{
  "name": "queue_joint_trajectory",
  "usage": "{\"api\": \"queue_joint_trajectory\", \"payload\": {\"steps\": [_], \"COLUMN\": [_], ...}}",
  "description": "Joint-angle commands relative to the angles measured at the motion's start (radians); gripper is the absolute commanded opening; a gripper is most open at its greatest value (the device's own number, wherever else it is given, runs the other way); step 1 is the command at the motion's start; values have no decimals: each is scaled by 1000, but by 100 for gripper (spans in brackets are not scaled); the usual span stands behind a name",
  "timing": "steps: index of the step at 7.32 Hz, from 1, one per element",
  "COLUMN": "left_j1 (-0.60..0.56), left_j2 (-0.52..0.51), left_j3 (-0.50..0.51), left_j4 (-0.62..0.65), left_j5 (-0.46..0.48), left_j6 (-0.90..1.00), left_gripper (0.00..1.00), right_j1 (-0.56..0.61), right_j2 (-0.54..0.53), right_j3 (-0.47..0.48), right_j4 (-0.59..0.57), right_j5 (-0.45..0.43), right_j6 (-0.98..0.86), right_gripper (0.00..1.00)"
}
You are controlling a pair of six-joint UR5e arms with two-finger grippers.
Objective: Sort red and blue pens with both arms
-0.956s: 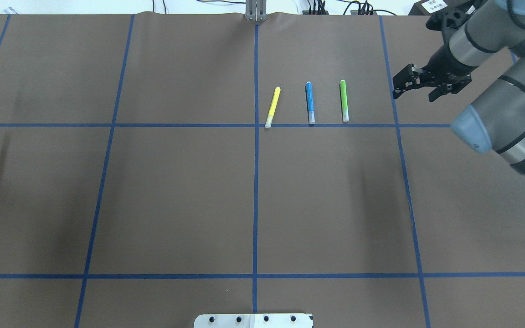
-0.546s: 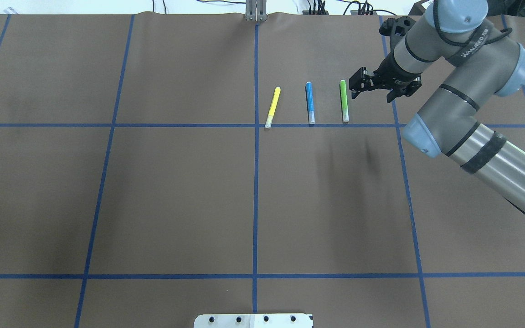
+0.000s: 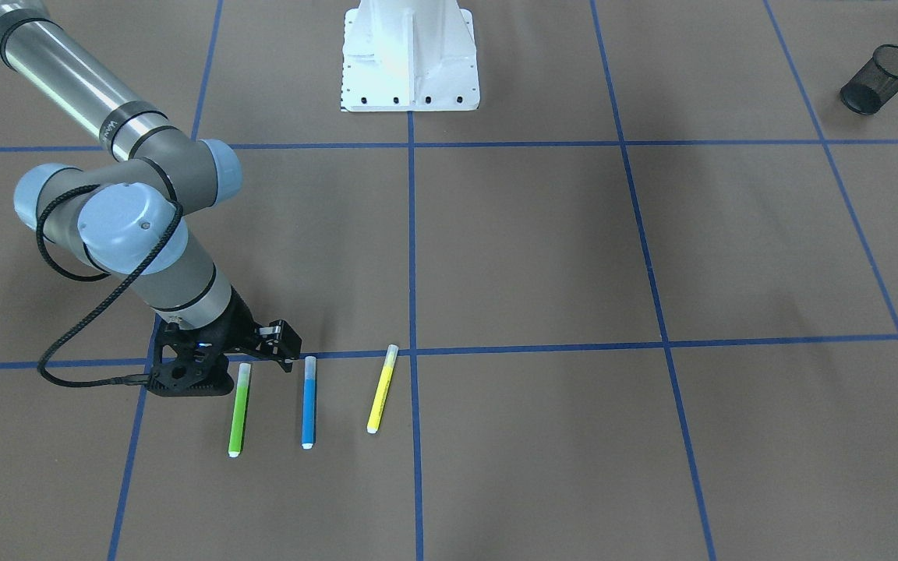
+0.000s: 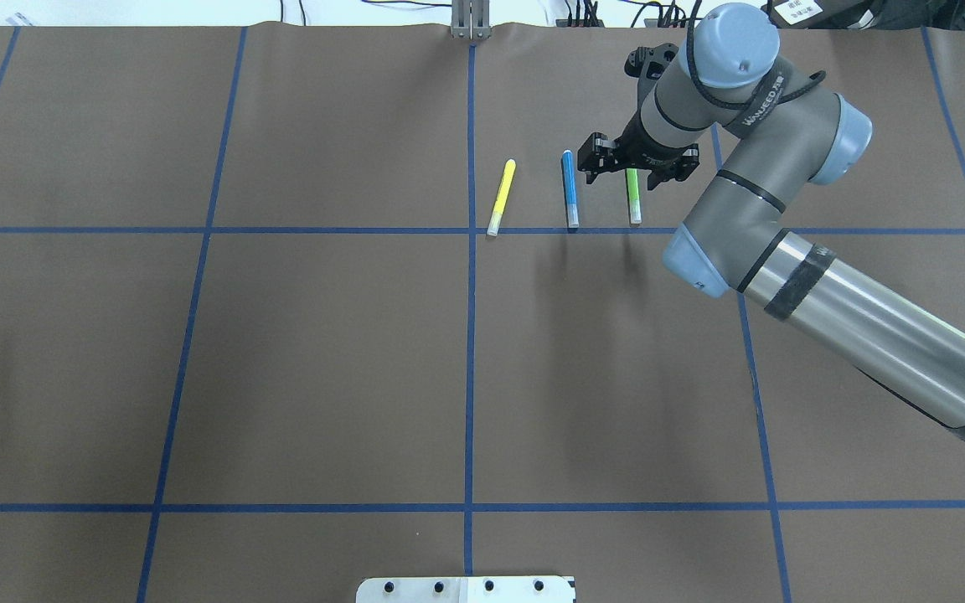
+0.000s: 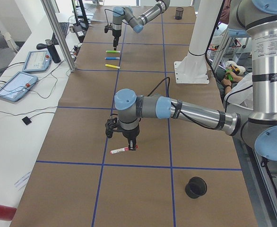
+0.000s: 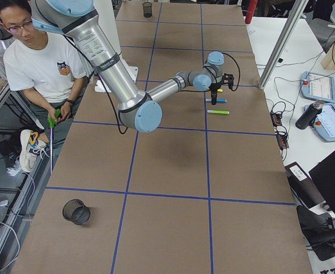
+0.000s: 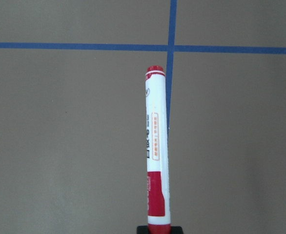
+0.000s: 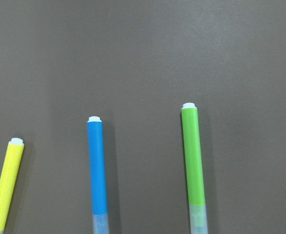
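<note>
Starts nearest, at the table's left end, with the left gripper (image 5: 130,143) holding the red marker (image 5: 118,151). Shows that marker horizontal, well above the brown table cover (image 5: 143,189), running along a blue tape line (image 7: 172,24), red cap end toward the wrist camera. Finds the left gripper's jaws clamped on the cap, though with only a black sliver at the wrist view's bottom edge, plus one small side view. Judged as a hold at the cap end. Passes a black mesh cup (image 5: 195,187) near by on the same cover, probably the bin for one colour.

Moves on past the white robot base (image 3: 410,58) to the far end. Finds there three pens side by side, apart, roughly parallel: yellow highlighter (image 4: 502,197), blue highlighter (image 4: 570,188), green highlighter (image 4: 633,201). Places the right gripper (image 4: 633,164) above the table, jaws spread wide and holding nothing, over the green one's far tip, one finger just beside the blue one. Reads as an approach step: wide spread for straddling a barrel, aim probably the blue highlighter, not yet centred on it. Risks a nudge to the green neighbour, given the close row. Ends with a second mesh cup (image 6: 76,212) well apart from the pens, likely the other bin.
</note>
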Motion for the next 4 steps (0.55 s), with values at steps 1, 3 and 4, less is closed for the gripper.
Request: {"api": "queue_joint_trajectory", "payload": {"steps": [1,3,4], "left_j1": [-5,-14,-22], "left_j2": [38,55,72], "left_j3": [-35,-80,-78], "left_j4": [41,113,120], "left_j5": [-35,-83,-85], "left_j6": [1,3,3], "left_gripper": [0,0,0], "right_j1": [-35,-50,-56], "right_j2": [12,18,27], "right_j3": [-42,-64,-68], "right_j4": [40,71,71], "right_j5": [-21,-29,-35], "right_j6": [3,32,34], "right_gripper": [91,87,85]}}
